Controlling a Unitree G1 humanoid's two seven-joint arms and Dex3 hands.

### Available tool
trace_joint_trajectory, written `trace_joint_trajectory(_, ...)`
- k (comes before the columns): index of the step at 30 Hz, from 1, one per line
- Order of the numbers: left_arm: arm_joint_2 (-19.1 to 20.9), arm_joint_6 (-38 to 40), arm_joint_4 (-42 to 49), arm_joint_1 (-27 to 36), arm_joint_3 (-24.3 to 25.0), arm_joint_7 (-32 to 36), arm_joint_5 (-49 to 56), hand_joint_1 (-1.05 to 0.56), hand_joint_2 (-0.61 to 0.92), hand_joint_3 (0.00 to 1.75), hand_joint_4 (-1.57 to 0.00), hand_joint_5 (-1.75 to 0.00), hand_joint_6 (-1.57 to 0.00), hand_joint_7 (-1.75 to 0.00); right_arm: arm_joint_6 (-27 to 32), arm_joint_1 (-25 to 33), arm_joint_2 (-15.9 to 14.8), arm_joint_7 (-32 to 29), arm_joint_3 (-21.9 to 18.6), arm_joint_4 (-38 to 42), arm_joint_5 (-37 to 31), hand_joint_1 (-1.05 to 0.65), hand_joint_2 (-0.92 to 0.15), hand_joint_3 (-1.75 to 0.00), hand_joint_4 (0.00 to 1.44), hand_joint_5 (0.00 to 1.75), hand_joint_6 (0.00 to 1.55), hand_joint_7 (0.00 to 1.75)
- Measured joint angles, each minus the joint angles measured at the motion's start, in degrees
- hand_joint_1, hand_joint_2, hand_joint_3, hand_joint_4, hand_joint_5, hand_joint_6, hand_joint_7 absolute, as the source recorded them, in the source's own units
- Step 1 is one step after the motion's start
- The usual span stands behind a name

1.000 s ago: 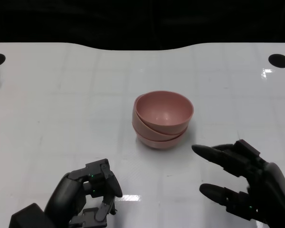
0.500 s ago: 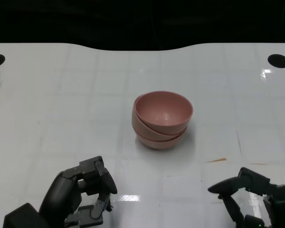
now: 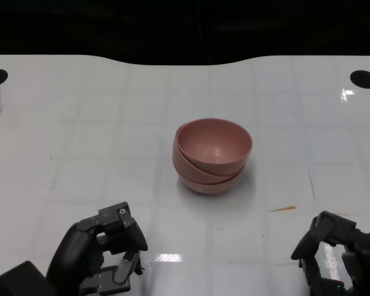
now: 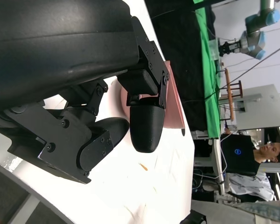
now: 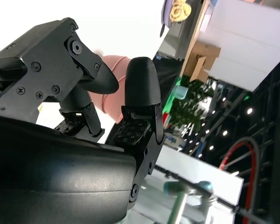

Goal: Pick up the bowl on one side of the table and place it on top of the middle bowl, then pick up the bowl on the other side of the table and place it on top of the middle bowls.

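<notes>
Stack of pink bowls (image 3: pixel 212 155) sits at the middle of the white table (image 3: pixel 80 135), three nested by the look of the rims, top one slightly tilted. No loose bowl visible on either side. Left robot hand (image 3: pixel 105 250) rests near the front edge, fingers curled in on nothing; right robot hand (image 3: pixel 333 253) likewise curled and empty, well apart from the stack. Judgement: stacking done, step in hand is retreat. To do it well: keep both hands low and clear of the stack, avoid any sweep toward it that might nudge the tilted top bowl.
</notes>
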Motion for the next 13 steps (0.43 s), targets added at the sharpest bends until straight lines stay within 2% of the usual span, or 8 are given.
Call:
trace_joint_trajectory(8, 0.0, 0.3, -0.2, 0.2, 0.0, 0.0, -0.2, -0.07, 0.57, 1.15, -0.79, -1.73, -0.76, -1.50, 4.8, 0.4, 0.8, 4.2, -0.6, -1.0, 2.2, -0.02, -0.42, -1.31, 0.73, 1.65, 0.75, 1.38)
trace_joint_trajectory(13, 0.0, 0.8, -0.6, 0.7, 0.0, -0.2, -0.4, -0.07, 0.56, 1.16, -0.78, -1.72, -0.76, -1.49, 5.0, 0.5, 1.3, 6.4, -1.4, -1.0, 3.4, -0.02, -0.45, -1.27, 0.74, 1.60, 0.77, 1.31)
